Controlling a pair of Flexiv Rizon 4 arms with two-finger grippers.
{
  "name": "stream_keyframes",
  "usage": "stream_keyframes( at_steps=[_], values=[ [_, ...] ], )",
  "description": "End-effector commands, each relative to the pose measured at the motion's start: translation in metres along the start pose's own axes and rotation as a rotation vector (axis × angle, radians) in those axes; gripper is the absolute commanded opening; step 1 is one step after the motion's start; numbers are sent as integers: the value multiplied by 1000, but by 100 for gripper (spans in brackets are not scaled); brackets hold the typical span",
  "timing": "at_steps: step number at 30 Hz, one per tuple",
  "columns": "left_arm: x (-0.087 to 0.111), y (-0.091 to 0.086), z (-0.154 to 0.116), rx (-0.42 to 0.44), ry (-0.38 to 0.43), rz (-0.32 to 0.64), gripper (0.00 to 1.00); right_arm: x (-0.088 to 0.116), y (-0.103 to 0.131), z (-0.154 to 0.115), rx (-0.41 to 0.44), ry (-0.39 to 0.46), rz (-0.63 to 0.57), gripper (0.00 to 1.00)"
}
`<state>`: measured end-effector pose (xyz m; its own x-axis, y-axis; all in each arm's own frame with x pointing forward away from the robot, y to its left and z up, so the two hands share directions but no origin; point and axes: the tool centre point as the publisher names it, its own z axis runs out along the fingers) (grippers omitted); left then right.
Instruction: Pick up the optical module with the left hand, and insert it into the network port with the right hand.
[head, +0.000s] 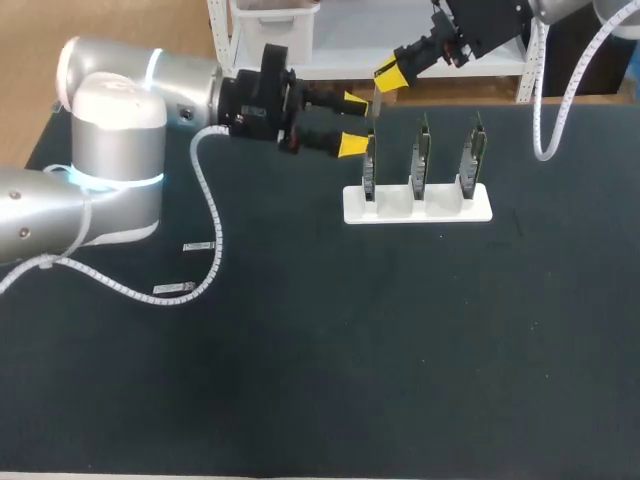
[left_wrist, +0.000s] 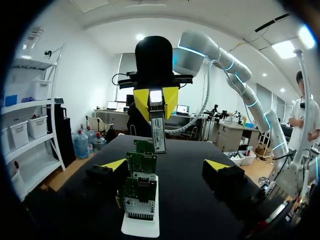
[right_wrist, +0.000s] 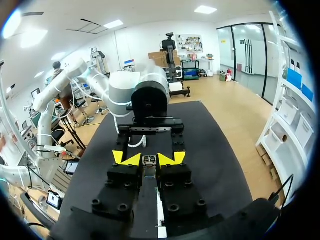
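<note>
The optical module (head: 376, 101), a slim silver bar, hangs upright from my right gripper (head: 390, 75), which is shut on its upper end. It sits just above the leftmost of three green port boards (head: 369, 165) on a white stand (head: 478, 211). My left gripper (head: 353, 122) is open beside it, with its fingers clear of the module. In the left wrist view the module (left_wrist: 158, 129) hangs from the right gripper (left_wrist: 156, 100) ahead of my wide-apart left gripper (left_wrist: 166, 167), over the boards (left_wrist: 140, 176). The right wrist view has the module (right_wrist: 148, 161) pinched in the right gripper (right_wrist: 149, 159).
Two small silvery strips (head: 199, 246) (head: 172, 290) lie on the black table (head: 400, 350) at the left, near the left arm's white cable (head: 212, 215). The other two boards (head: 423, 160) (head: 472, 160) stand to the right of the first.
</note>
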<state>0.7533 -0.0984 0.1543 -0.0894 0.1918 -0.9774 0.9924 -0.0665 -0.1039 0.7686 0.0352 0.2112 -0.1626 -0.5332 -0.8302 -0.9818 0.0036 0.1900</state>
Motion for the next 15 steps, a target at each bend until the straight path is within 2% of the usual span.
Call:
stream_keyframes(
  at_steps=[1,9,15],
  values=[
    [-1,-8,-9,-10,49,10,100,1,5,0,9,-3,-3,0],
    [27,-4,-15,-24,165,-14,100,2,8,2,5,-7,-7,0],
    [38,1,-11,-27,223,-41,100,3,9,2,6,-6,-12,0]
  ],
)
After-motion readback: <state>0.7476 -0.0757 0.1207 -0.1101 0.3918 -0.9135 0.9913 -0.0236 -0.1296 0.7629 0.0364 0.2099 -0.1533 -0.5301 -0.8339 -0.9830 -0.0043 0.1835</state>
